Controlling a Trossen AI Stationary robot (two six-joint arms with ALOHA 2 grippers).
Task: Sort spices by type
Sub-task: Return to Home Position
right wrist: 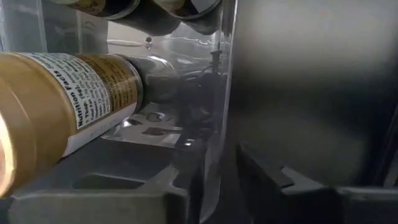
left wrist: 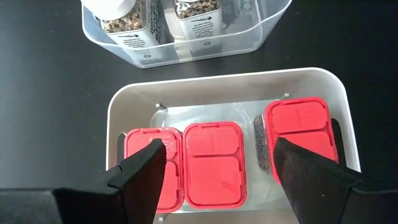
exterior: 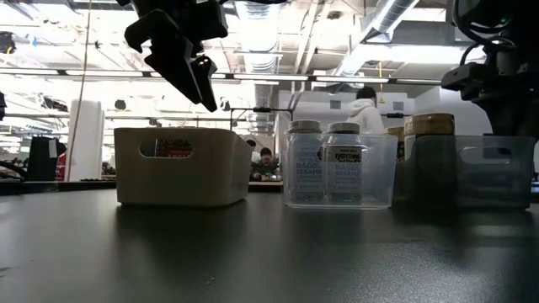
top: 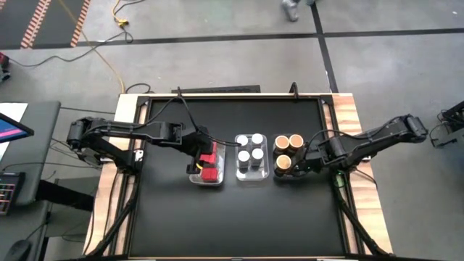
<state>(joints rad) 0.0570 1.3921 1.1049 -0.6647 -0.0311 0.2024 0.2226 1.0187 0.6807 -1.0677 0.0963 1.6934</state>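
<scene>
Three red-lidded spice boxes lie in the white tray at the left. My left gripper hangs open above them and touches nothing. White-lidded jars stand in the clear middle tray. Three tan-lidded jars stand in the clear right tray. My right gripper is at that tray's near right corner, opening around its wall. My right gripper straddles the clear right tray's side wall near a corner, with one finger inside the tray and the other outside. The fingers come from above, pointing steeply down. The tray stands flat on the table.
The three trays stand in a row across the middle of the black table. Wooden strips run along the table's left and right sides. People show in the room beyond the far edge.
</scene>
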